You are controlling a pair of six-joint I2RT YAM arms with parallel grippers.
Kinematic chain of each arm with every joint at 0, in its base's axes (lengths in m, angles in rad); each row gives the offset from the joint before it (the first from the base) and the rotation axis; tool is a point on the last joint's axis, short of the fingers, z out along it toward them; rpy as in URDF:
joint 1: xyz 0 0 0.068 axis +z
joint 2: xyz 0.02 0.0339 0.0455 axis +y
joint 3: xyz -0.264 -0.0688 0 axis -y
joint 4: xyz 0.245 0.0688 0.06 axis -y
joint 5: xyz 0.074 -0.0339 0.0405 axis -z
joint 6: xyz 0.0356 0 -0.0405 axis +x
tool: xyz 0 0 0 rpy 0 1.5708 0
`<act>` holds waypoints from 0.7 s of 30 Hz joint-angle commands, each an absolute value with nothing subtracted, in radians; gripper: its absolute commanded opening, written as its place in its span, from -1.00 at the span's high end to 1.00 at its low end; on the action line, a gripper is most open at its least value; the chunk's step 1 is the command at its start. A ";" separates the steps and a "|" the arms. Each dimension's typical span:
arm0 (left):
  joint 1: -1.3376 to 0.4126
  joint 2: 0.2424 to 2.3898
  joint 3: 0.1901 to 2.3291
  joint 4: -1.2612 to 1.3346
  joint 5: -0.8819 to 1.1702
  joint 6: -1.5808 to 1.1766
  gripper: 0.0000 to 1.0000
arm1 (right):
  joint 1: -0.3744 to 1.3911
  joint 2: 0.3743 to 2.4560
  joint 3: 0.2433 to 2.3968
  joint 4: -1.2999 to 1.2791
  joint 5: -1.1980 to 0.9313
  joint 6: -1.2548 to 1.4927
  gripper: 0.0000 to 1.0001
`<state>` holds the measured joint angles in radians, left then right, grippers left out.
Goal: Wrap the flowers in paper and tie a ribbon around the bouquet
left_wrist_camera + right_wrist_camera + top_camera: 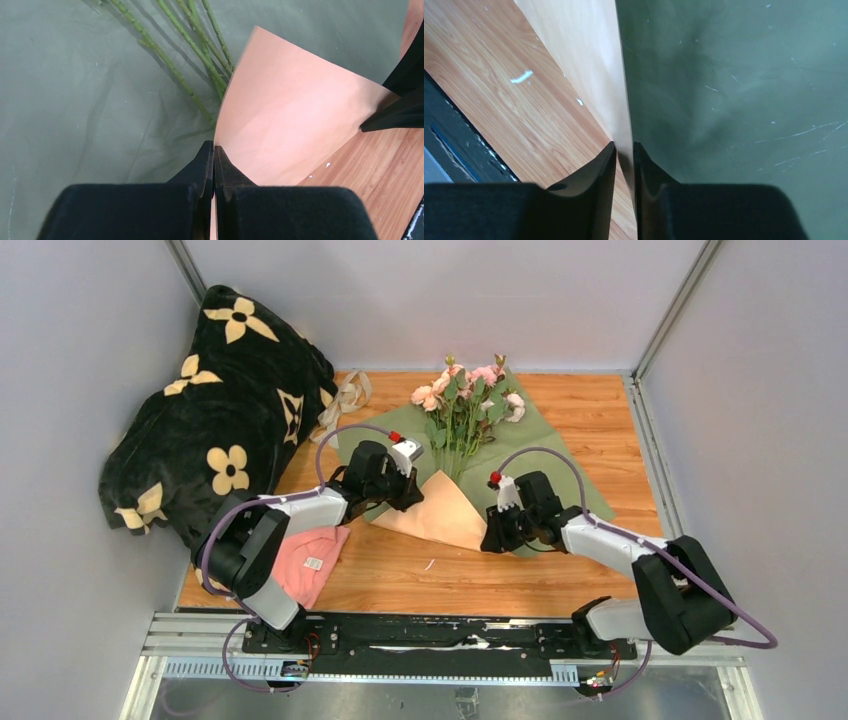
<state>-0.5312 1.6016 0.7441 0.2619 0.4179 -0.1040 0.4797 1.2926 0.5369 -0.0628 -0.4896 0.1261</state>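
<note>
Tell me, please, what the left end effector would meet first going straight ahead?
Likely the long thin green flower stems on the peach-and-olive paper sheet that the left end effector pinches; depth is unclear.

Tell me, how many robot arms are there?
2. The left black-and-white robot arm reaches to the left edge of the folded peach-orange paper sheet; the right black-and-white robot arm reaches to its right edge. None seem hidden.

Top view: the lower stems of the flowers are covered by the peach flap of the paper at 6 o'clock. The pink cloth is partly hidden under the left arm, and its label is too small to be read. Left wrist view: the blooms are cut off at 12 o'clock. Whether the paper is pinched by the right gripper cannot be told.
</note>
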 commanded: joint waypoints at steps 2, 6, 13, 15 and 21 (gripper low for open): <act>-0.516 1.606 0.749 0.287 0.366 -0.103 1.00 | 0.428 1.336 0.543 -0.049 -0.506 0.228 0.86; -0.517 1.606 0.759 0.280 0.347 -0.071 0.61 | 0.397 1.350 0.552 -0.034 -0.485 0.262 1.00; -0.515 1.539 0.880 -0.064 0.359 0.108 -0.66 | 0.340 1.382 0.562 -0.051 -0.452 0.297 1.00; -0.517 1.494 0.863 -0.105 0.363 0.168 -0.67 | 0.315 1.381 0.561 -0.050 -0.450 0.305 1.00; -0.630 1.332 0.853 -0.247 0.315 0.498 -0.32 | 0.293 1.407 0.592 -0.090 -0.451 0.301 1.00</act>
